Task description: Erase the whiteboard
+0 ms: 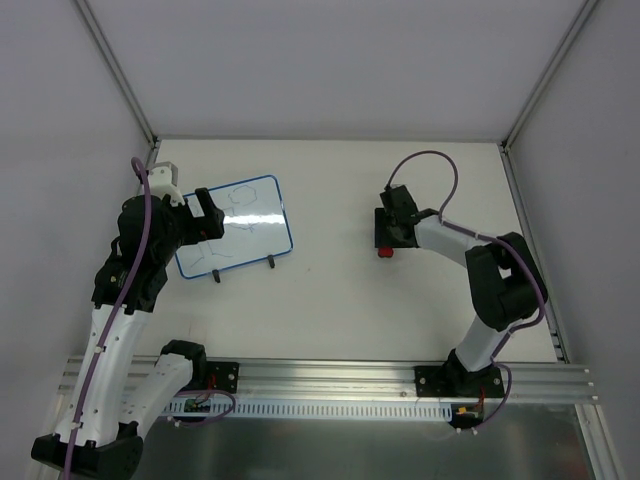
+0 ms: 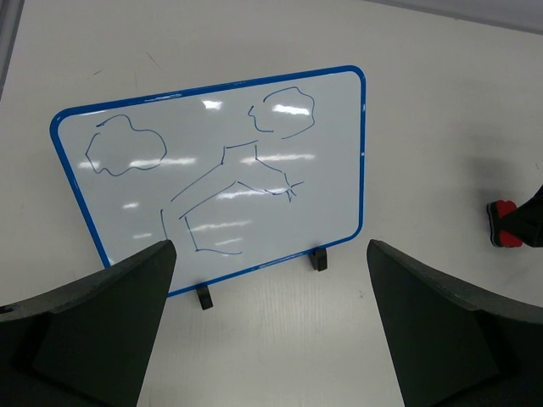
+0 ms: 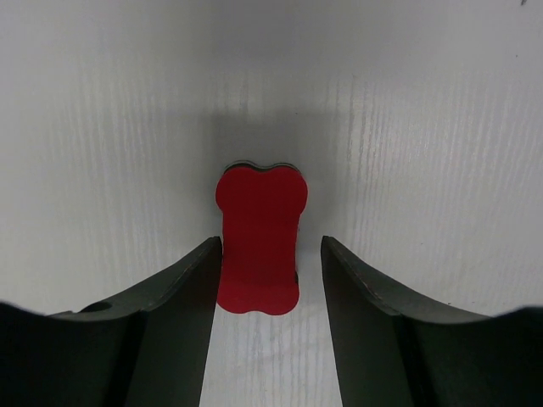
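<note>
The whiteboard [image 1: 245, 228] stands on two black feet at the left of the table, with a blue rim and thin dark line drawings on it; it takes up the middle and left of the left wrist view [image 2: 221, 161]. My left gripper [image 1: 207, 217] hovers over its left edge, open and empty [image 2: 271, 297]. The red eraser [image 3: 259, 242] lies flat on the table right of centre [image 1: 385, 252]. My right gripper [image 3: 271, 254] is open and low around it, one finger on each side. The left finger is close against the eraser and the right finger stands clear of it.
White walls with metal posts close the table at the back and sides. A metal rail [image 1: 330, 378] carrying both arm bases runs along the near edge. The eraser and part of the right arm show at the right edge of the left wrist view [image 2: 506, 225].
</note>
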`<action>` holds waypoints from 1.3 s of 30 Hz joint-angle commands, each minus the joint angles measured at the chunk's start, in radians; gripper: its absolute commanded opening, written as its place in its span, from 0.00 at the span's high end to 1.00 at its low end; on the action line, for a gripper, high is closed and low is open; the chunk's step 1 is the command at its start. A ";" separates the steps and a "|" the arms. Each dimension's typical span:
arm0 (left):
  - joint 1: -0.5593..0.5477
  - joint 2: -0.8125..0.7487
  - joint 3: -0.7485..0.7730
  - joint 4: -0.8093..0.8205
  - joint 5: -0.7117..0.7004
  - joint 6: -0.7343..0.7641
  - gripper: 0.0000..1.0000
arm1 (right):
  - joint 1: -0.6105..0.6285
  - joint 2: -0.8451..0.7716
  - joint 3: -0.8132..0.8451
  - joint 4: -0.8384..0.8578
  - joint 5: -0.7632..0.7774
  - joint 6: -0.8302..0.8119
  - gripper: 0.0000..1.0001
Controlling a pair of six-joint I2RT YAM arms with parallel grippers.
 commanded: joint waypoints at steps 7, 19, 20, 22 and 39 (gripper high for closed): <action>-0.007 0.007 0.004 0.024 0.016 -0.003 0.01 | 0.003 0.031 0.069 0.039 0.045 -0.006 0.48; -0.007 0.009 0.007 0.024 0.009 0.004 0.01 | 0.011 0.048 0.067 0.039 0.045 0.006 0.54; -0.007 0.007 0.007 0.024 0.010 0.004 0.01 | 0.011 0.048 0.064 0.037 0.051 0.008 0.54; -0.007 0.009 0.007 0.022 0.010 0.002 0.01 | 0.011 0.046 0.058 0.037 0.051 0.012 0.54; -0.007 0.018 0.018 0.024 0.026 -0.007 0.01 | 0.011 0.038 0.026 0.026 0.073 0.046 0.57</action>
